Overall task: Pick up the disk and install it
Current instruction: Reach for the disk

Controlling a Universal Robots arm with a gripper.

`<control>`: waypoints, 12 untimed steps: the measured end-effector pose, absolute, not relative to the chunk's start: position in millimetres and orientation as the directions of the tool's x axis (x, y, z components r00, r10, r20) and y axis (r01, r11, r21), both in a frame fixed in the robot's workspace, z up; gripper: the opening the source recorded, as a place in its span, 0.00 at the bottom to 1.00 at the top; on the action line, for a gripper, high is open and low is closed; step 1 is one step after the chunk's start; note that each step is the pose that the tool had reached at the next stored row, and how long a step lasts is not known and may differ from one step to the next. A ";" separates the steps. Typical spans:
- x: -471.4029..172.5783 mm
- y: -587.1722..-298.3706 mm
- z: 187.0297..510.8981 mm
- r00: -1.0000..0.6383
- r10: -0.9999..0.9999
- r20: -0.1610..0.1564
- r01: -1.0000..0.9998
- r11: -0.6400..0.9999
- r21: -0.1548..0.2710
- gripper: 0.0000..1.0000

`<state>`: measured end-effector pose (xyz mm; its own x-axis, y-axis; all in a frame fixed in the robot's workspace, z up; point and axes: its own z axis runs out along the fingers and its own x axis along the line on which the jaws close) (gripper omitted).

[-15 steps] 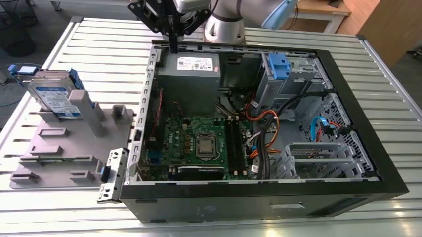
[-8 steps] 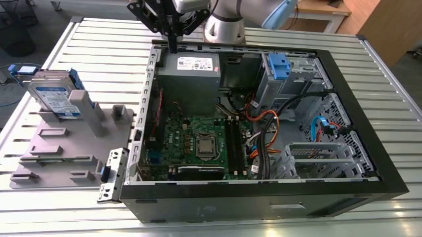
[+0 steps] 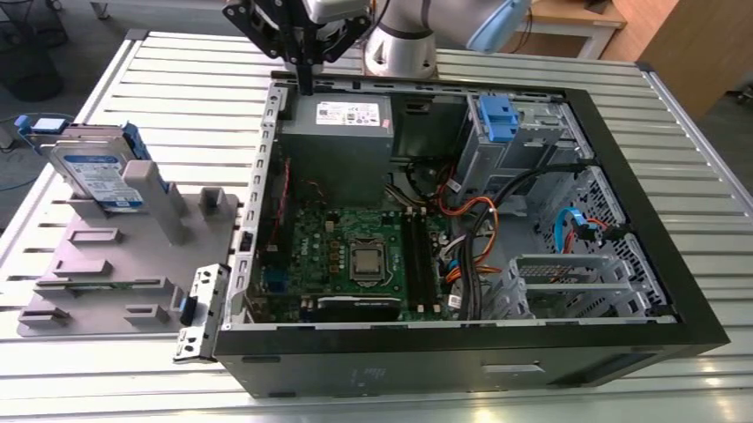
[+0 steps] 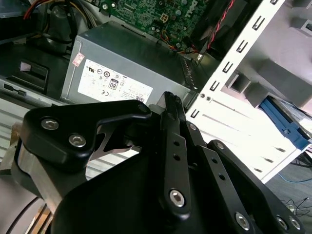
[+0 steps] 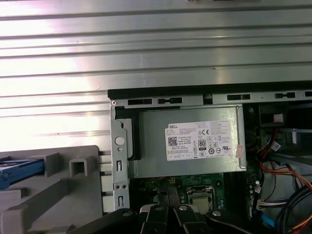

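While the tool (image 3: 305, 86) hangs closed and empty, silver disk (image 3: 104, 179), blue-white label, blue rails, standing upright.

The exterior view looks down at a slant from high on the open black metal computer case (image 3: 471, 352) on the slatted silver metal table (image 3: 141, 388). The first wrist view faces almost straight down on the grey power-supply box with a white sticker (image 5: 195, 141); the second wrist view looks close and obliquely past the black gripper (image 4: 169, 100) at that box. All three share it
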<state>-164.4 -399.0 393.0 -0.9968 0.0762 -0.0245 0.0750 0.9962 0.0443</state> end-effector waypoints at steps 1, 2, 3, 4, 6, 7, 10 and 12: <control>-169.9 -398.9 392.8 -0.997 0.076 -0.025 0.075 0.996 0.044 0.11; -172.5 -398.9 392.6 -0.997 0.076 -0.025 0.075 0.996 0.044 0.11; -174.9 -398.9 392.5 -0.997 0.076 -0.025 0.075 0.996 0.044 0.11; -177.3 -398.9 392.3 -0.997 0.076 -0.025 0.075 0.996 0.044 0.11; -182.4 -398.9 391.9 -0.997 0.076 -0.025 0.075 0.996 0.044 0.11; -185.1 -398.9 391.7 -0.997 0.076 -0.025 0.075 0.996 0.044 0.11; -193.5 -398.9 391.1 -0.997 0.076 -0.025 0.075 0.996 0.044 0.11; -199.0 -398.9 390.6 -0.997 0.076 -0.025 0.075 0.996 0.044 0.11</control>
